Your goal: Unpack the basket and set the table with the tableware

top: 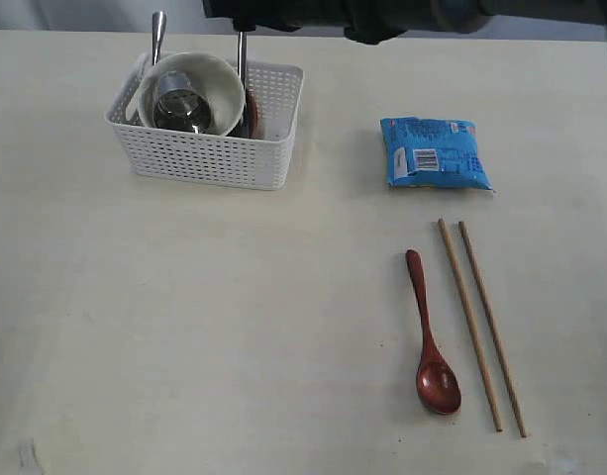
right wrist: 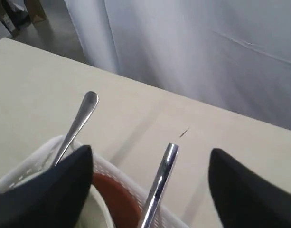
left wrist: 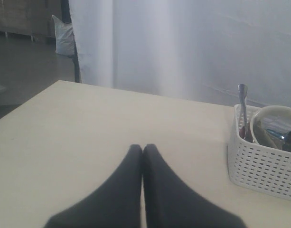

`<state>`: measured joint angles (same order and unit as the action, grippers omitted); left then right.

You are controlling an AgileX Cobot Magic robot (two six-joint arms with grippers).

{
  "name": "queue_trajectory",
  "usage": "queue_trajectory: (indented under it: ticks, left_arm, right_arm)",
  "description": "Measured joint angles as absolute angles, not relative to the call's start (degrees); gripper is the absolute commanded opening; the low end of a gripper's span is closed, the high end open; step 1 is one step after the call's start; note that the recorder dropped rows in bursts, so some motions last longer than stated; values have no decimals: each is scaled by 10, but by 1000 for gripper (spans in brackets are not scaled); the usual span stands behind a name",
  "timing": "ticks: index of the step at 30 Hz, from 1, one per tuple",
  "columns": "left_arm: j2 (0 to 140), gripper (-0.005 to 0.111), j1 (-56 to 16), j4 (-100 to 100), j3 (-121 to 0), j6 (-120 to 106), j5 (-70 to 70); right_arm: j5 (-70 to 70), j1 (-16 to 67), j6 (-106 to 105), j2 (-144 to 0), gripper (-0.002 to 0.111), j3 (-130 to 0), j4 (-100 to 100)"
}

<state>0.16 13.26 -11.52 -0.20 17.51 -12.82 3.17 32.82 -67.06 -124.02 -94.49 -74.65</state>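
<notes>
The white basket (top: 209, 134) stands at the back left of the table (top: 184, 327). It holds a cream bowl (top: 204, 84) with a steel cup (top: 179, 104) inside, a reddish-brown plate (top: 252, 111) and two upright steel cutlery handles (top: 157, 35) (top: 241, 54). My right gripper (right wrist: 150, 156) is open above the basket's far rim (right wrist: 107, 165). One straight steel handle (right wrist: 157, 190) rises between its fingers without touching them. The other handle (right wrist: 81, 121) stands beside one finger. A dark red spoon (top: 430, 336) and two chopsticks (top: 481, 327) lie at the front right. My left gripper (left wrist: 143, 148) is shut and empty, high over the table, left of the basket (left wrist: 259, 171).
A blue snack packet (top: 437, 153) lies right of the basket, behind the chopsticks. My right arm (top: 382, 15) crosses the top edge of the exterior view. A white curtain hangs beyond the table's far edge.
</notes>
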Motion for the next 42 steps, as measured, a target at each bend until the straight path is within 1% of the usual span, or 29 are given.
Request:
queue_trajectory:
  ticks: [3, 7, 11, 28, 29, 30, 34, 36, 42]
  left_arm:
    - [2, 0, 133, -115, -2, 175, -128]
    - [2, 0, 133, -115, -2, 175, -128]
    - [2, 0, 133, -115, -2, 175, -128]
    - [2, 0, 133, -115, -2, 175, -128]
    - [2, 0, 133, -115, -2, 175, -128]
    - [2, 0, 133, -115, -2, 175, -128]
    - [2, 0, 133, -115, -2, 175, -128]
    - [2, 0, 133, -115, -2, 175, -128]
    - [2, 0, 133, -115, -2, 175, -128]
  right_arm:
    - [32, 328, -661, -1263, 72, -968, -770]
    - [29, 328, -652, -1283, 59, -982, -779]
    - [17, 328, -646, -1300, 59, -985, -782]
    - [0, 328, -630, -1397, 58, -1086, -783]
    - [0, 328, -629, -1398, 57, -1087, -783]
    - [0, 328, -627, -1401, 52, -1088, -783]
    - [0, 328, -625, -1403, 29, -1091, -784]
    - [0, 328, -625, -1403, 21, -1091, -784]
    - [0, 328, -622, -1403, 4, -1091, -786]
